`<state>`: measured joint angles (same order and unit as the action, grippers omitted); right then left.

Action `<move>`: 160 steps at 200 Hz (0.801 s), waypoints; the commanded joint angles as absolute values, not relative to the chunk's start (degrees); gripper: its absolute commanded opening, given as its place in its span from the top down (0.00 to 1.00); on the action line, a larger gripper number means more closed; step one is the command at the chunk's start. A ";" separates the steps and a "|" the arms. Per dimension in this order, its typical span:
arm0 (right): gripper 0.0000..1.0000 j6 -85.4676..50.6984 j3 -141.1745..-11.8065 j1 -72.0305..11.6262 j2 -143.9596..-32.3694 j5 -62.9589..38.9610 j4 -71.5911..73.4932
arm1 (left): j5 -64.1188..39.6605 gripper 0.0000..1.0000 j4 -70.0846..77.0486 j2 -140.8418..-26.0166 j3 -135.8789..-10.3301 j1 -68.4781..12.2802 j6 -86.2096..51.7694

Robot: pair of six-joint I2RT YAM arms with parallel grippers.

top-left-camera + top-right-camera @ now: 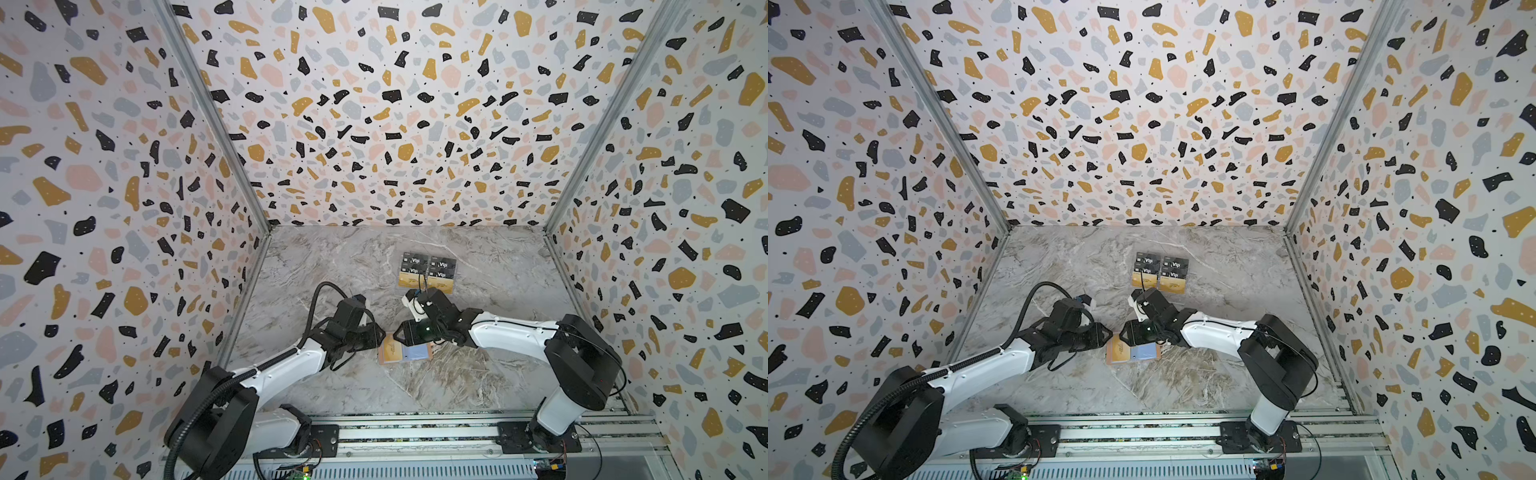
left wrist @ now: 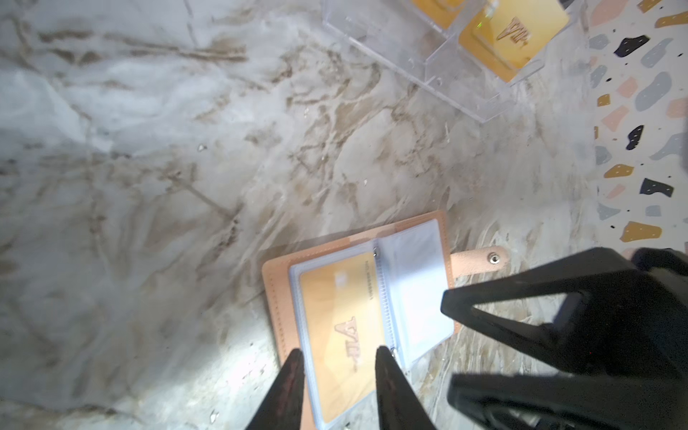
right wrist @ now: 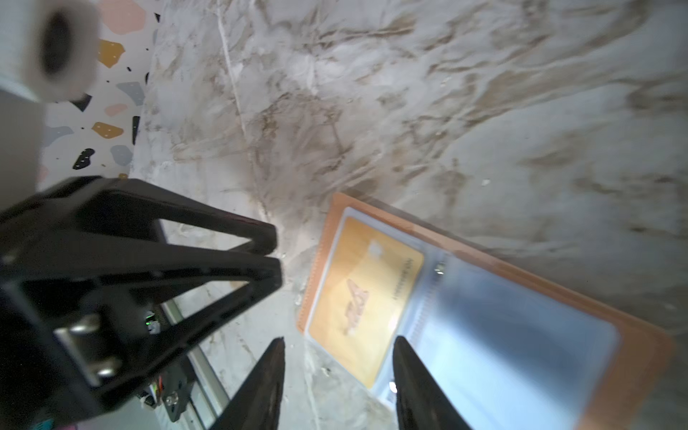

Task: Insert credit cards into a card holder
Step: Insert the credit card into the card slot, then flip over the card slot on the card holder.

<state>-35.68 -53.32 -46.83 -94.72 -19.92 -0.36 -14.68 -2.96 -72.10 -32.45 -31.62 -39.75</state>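
The card holder (image 2: 277, 286) had a matt, leather-like pink cover with fine stitching, and its snap (image 2: 494, 258) was shiny metal. The sleeves (image 2: 413, 290) inside were clear, glossy plastic. The credit card (image 2: 335, 320) under one sleeve looked like smooth plastic. The table (image 2: 149, 186) had a smooth, marble-like surface.

Robot test cell: patterned walls (image 1: 104, 166), aluminium rail (image 1: 415, 432).

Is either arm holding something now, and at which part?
Nothing is held: both pairs of jaws stand open and empty over the open wallet, which has one gold card inside.
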 commanded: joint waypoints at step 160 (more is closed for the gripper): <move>0.78 -26.98 -45.09 -39.81 -94.82 -22.24 -1.32 | -20.37 0.64 18.54 -92.68 -37.60 -40.85 -49.57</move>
<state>-27.99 -45.89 -40.05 -94.78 -23.20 0.45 -19.55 14.90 -91.94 -36.77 -40.64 -48.71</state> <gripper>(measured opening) 0.223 0.357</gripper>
